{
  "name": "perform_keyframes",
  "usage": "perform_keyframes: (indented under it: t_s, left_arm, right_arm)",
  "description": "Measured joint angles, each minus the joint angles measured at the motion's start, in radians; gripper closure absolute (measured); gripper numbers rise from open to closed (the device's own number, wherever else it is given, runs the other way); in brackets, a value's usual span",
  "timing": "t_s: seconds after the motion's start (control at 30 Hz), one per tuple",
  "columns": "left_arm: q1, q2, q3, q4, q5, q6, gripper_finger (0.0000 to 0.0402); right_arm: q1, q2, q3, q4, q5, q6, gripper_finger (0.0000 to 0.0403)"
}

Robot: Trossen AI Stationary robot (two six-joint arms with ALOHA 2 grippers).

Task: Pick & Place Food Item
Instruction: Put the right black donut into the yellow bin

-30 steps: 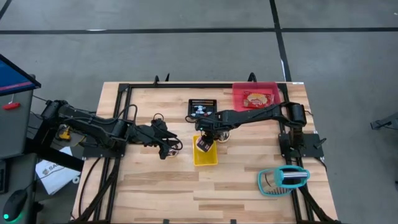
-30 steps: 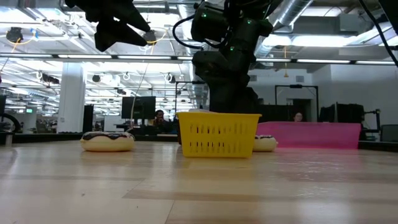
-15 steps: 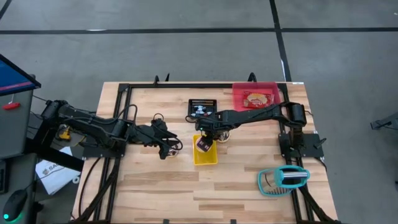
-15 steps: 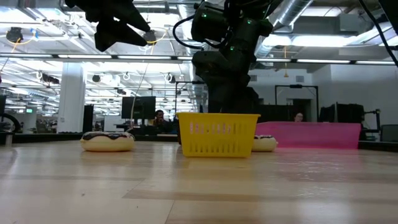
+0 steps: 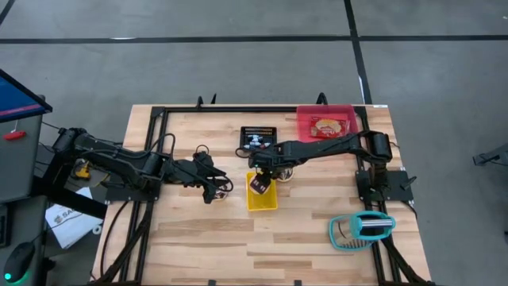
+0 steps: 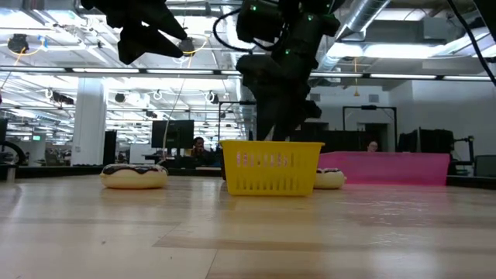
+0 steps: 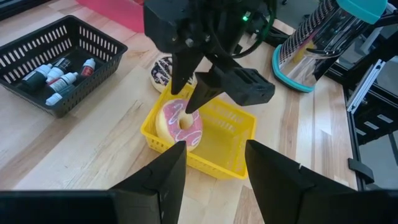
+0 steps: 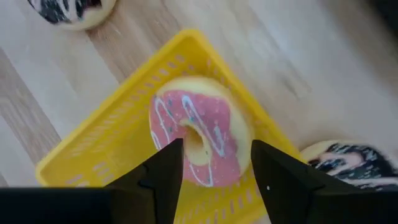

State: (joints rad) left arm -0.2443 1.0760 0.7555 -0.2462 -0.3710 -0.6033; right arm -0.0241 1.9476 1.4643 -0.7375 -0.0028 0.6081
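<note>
My right gripper [image 8: 211, 177] hangs right over the yellow basket [image 5: 263, 198] mid-table, fingers spread apart and gripping nothing. The pink donut [image 8: 198, 139] lies inside the basket, propped against its wall. My left gripper [image 7: 211, 171] hovers just left of the basket, fingers apart and empty.

The wooden table [image 5: 198, 246] carries a yellow basket [image 5: 263, 198], black basket [image 5: 258, 137], pink tray [image 5: 325, 122] and two chocolate donuts [image 6: 134, 176].

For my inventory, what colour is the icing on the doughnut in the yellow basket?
Pink with white drizzle lines on the doughnut; clearest in the right wrist view.
</note>
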Motion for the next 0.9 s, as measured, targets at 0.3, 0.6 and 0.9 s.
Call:
perform_keyframes:
  t_s: [0.3,0.6,0.9]
  left_arm:
    - [0.000,0.000,0.000,0.000,-0.004,0.000,0.0241]
    - [0.000,0.000,0.000,0.003,-0.004,0.023,0.0241]
    - [0.000,0.000,0.000,0.025,-0.003,0.022,0.0241]
  right_arm:
    - [0.002,0.000,0.079,-0.150,0.134,-0.005,0.0216]
    - [0.000,0.000,-0.027,-0.277,0.236,0.037,0.0215]
    - [-0.040,-0.071,-0.110,-0.253,0.191,0.078,0.0215]
